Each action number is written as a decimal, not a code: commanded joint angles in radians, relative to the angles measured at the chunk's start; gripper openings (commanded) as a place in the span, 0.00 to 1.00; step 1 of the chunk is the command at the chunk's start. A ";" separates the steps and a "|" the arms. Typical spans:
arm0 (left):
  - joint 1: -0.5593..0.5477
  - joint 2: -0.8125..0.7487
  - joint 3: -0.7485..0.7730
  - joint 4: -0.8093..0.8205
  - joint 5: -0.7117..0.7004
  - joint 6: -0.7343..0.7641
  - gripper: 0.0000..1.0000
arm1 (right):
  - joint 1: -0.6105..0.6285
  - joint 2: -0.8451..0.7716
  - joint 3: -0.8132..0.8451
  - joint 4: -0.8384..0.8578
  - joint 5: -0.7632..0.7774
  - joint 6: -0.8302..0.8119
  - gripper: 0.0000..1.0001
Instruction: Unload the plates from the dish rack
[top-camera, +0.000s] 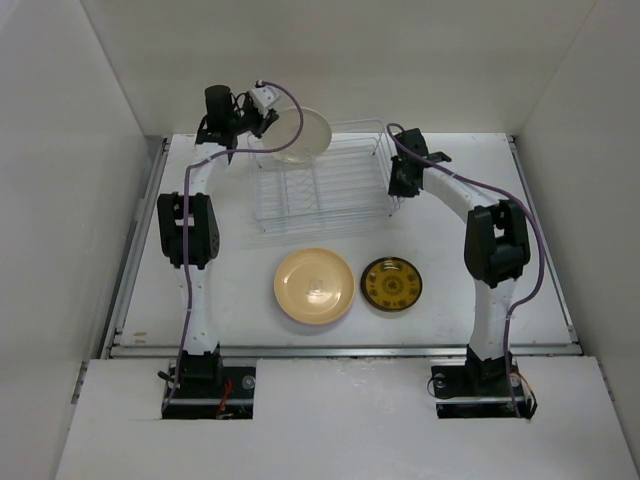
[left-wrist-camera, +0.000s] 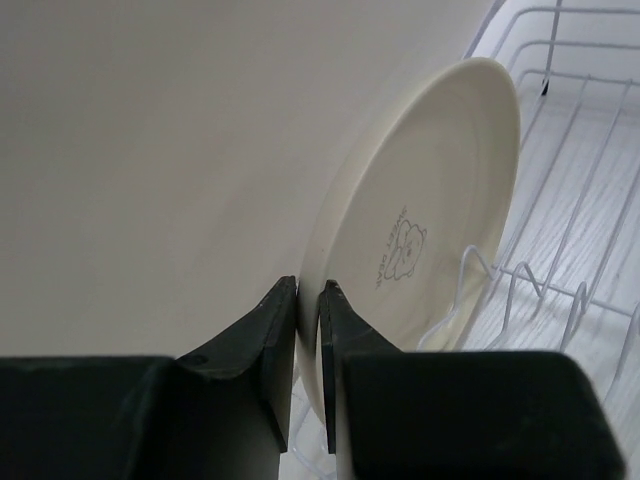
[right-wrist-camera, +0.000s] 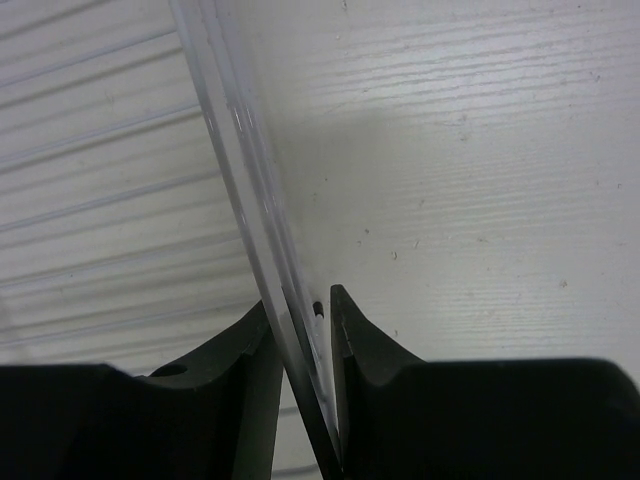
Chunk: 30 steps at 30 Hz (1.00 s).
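Left jaws pinch the cream plate (left-wrist-camera: 420, 200) at its rim — right jaws are closing on the dish rack (top-camera: 330, 190).

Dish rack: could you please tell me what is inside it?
Only a cream plate, on edge at the far-left corner, its rim pinched by the left fingers. Elsewhere only bare wire shows. The fingers hide its lower edge, so whether it rests on the rack is unclear.
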 joint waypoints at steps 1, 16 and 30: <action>-0.014 -0.147 -0.013 -0.011 0.136 0.151 0.00 | 0.031 -0.011 0.055 0.018 0.004 0.005 0.30; -0.032 -0.236 -0.189 0.200 0.020 0.435 0.00 | 0.060 0.018 0.095 -0.022 0.042 0.005 0.27; -0.002 -0.281 -0.073 0.233 -0.161 -0.119 0.00 | 0.060 0.037 0.095 -0.032 0.051 0.014 0.26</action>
